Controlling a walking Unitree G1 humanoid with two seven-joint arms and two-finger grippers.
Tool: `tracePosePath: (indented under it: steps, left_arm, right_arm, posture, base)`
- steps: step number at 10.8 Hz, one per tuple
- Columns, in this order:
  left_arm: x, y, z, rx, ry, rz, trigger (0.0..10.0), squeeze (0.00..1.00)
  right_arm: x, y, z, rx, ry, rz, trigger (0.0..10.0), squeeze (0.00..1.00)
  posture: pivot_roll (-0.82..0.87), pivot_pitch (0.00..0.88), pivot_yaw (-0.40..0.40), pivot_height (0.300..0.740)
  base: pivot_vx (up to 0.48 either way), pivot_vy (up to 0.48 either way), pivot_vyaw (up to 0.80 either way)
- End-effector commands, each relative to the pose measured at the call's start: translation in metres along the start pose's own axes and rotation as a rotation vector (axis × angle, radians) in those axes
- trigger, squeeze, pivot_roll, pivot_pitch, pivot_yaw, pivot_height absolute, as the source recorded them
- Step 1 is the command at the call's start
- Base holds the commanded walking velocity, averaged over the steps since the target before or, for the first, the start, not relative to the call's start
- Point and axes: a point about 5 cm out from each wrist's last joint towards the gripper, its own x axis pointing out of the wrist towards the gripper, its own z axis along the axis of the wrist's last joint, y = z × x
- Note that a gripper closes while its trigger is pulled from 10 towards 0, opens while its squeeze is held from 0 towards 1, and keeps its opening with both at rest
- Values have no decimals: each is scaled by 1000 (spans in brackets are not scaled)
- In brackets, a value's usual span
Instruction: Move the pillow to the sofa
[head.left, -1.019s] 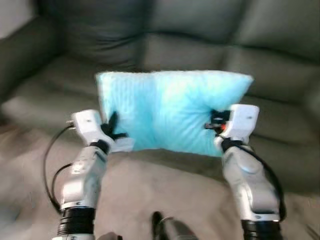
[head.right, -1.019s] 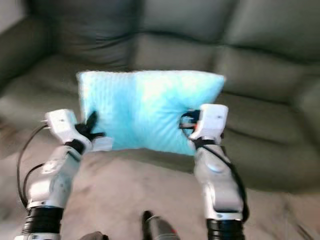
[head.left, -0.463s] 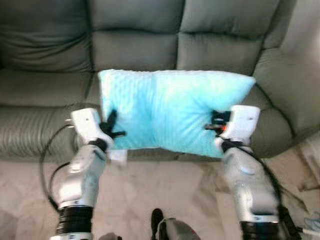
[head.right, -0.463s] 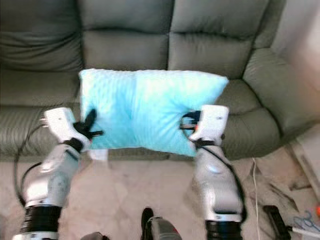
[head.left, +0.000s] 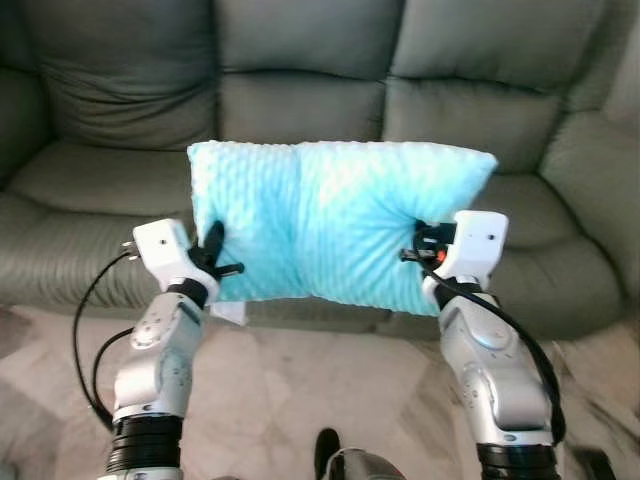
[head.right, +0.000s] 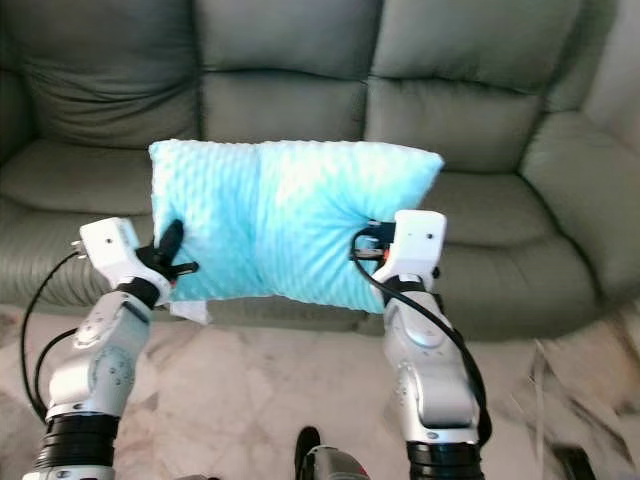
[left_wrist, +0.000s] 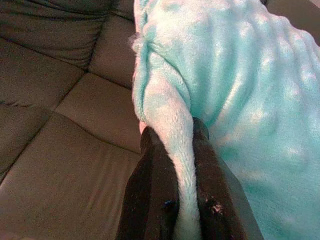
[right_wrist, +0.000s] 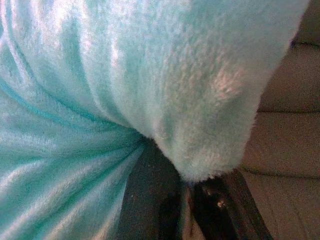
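since the earlier frame only the camera has swung; both grips stay. grey-green leather sofa (head.left: 300, 100) spans the upper frame. fluffy turquoise rectangular pillow (head.left: 335, 225) hangs mid-frame before it, over marble floor (head.left: 320, 390). left gripper (left_wrist: 172, 155) fingers pinch its lower-left edge; right gripper (head.left: 418, 247) fingers clamp its lower-right corner.

no readable text, labels, brands, numbers or signs anywhere. pillow (head.left: 335, 225): plain fluffy turquoise fabric; a small white tag (head.left: 228, 312) hangs at its lower corner, nothing legible on it. sofa (head.left: 300, 100) behind the pillow: plain dark green, unmarked. silver wrist housings on either side of the pillow: no lettering can be made out at this sharpness.
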Motion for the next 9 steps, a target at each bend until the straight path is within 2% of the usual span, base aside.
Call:
tracePosePath:
  steps: [1, 6, 7, 9]
  left_arm:
    - [-1, 2, 1, 8, -6, 7, 10000, 0]
    - [-1, 1, -1, 10, 6, 1, 10000, 0]
    - [0, -2, -3, -5, 16, -16, 10000, 0]
    - [1, -8, -9, 20, 57, -25, 10000, 0]
  right_arm:
    - [-1, -2, 6, -2, -28, -8, 10000, 0]
    - [-2, -1, 4, -9, -15, -3, 10000, 0]
    - [-2, -1, 3, -9, -13, -3, 10000, 0]
    - [-1, -2, 3, -16, -10, -6, 10000, 0]
  posture:
    - [-80, 203, -65, 740]
    - [-82, 205, -67, 740]
    - [-81, 205, -65, 740]
    - [-80, 203, -69, 740]
  base:
    - [394, 274, 0]
    - [385, 288, 0]
    - [0, 0, 0]
    - [0, 0, 0]
